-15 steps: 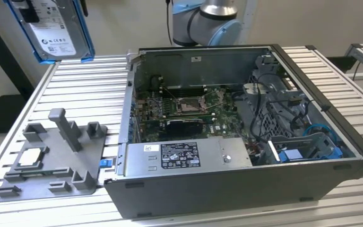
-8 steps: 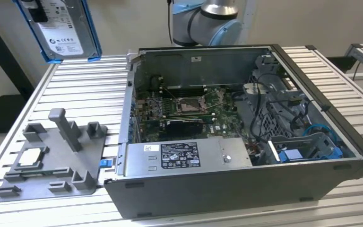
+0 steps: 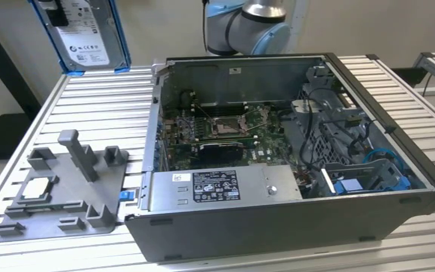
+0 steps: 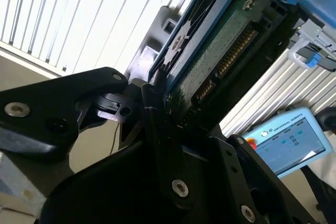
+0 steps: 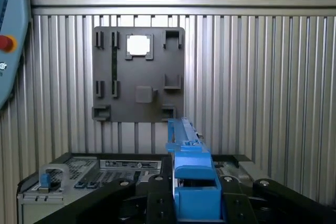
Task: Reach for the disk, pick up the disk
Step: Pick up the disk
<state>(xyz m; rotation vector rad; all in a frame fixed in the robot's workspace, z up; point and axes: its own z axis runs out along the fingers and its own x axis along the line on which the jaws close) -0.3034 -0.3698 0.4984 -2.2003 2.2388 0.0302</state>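
The disk (image 3: 86,35), a silver drive with a white label in a bright blue frame, hangs upright in the air above the table's far corner at the exterior view's left. In the second wrist view its green circuit-board side (image 4: 223,51) faces the camera. The first wrist view meets it edge-on, as a blue frame (image 5: 190,174). My gripper (image 5: 191,205) is shut on the disk, with a black finger (image 4: 155,111) pressed against the drive's end.
An open computer case (image 3: 278,170) lies on the ribbed aluminium table (image 3: 104,107). A grey fixture plate (image 3: 66,192) beside it carries a small silver chip (image 3: 38,188). The arm's base (image 3: 248,25) stands behind the case. A teach pendant (image 4: 286,142) sits off the table.
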